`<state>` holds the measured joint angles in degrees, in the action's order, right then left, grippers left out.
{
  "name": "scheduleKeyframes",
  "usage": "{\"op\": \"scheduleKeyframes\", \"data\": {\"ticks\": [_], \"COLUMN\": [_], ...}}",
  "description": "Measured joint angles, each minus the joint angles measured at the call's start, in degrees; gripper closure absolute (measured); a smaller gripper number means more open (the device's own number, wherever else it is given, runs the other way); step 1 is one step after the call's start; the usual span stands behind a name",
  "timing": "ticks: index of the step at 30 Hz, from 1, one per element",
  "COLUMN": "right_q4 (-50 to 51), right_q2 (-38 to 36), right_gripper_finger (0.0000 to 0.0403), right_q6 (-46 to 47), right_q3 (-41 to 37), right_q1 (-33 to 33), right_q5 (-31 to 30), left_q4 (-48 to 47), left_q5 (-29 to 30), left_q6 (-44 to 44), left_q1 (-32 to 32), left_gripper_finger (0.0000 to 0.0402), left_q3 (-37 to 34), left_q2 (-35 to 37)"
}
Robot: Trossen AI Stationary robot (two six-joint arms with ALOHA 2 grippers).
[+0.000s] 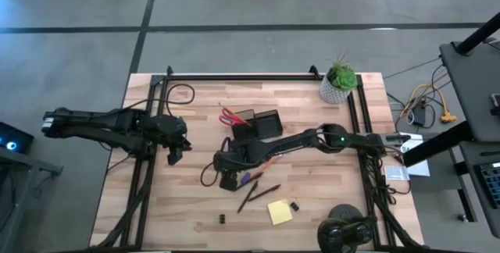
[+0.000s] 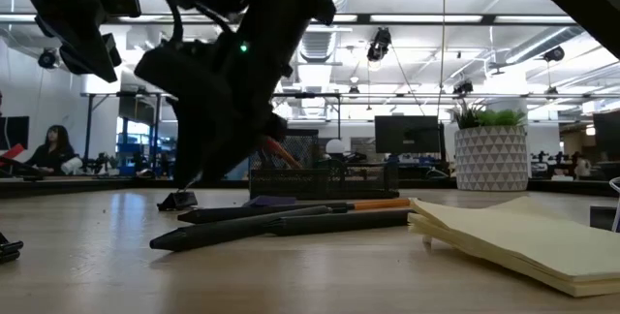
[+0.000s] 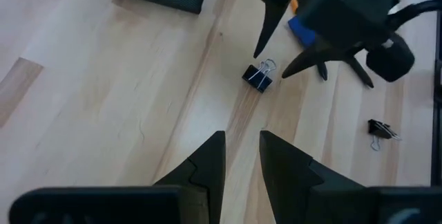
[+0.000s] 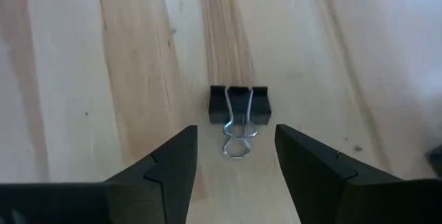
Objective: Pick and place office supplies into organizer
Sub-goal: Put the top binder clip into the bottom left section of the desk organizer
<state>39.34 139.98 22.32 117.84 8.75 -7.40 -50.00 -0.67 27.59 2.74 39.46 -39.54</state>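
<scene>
no readable text, labels, brands, numbers, signs

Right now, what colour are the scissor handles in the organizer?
Red scissor handles, clearest in the high view.

Black binder clip [image 4: 239,105] with silver wire handles, pale striped wood table [image 4: 103,58], yellow sticky-note pad [image 1: 280,212], seemingly red scissors [image 1: 230,116]
</scene>
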Motion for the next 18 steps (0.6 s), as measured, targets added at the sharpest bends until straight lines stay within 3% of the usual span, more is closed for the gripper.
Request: {"op": "scheduleKeyframes", "data": {"ticks": [18], "right_q4": [-0.55], "right_q2": [-0.26], "right_gripper_finger": [0.0239], "right_q6": [0.02], "right_q3": [-0.14], "right_q1": [-0.22], "right_q5": [-0.07], "left_q4": [0.12], "left_q5": [0.04], "left_q6": [0.5], "left_q1": [0.0], "left_gripper_finger": [0.0328], "left_q3": [-1.73], "left_q2": [1.39]}}
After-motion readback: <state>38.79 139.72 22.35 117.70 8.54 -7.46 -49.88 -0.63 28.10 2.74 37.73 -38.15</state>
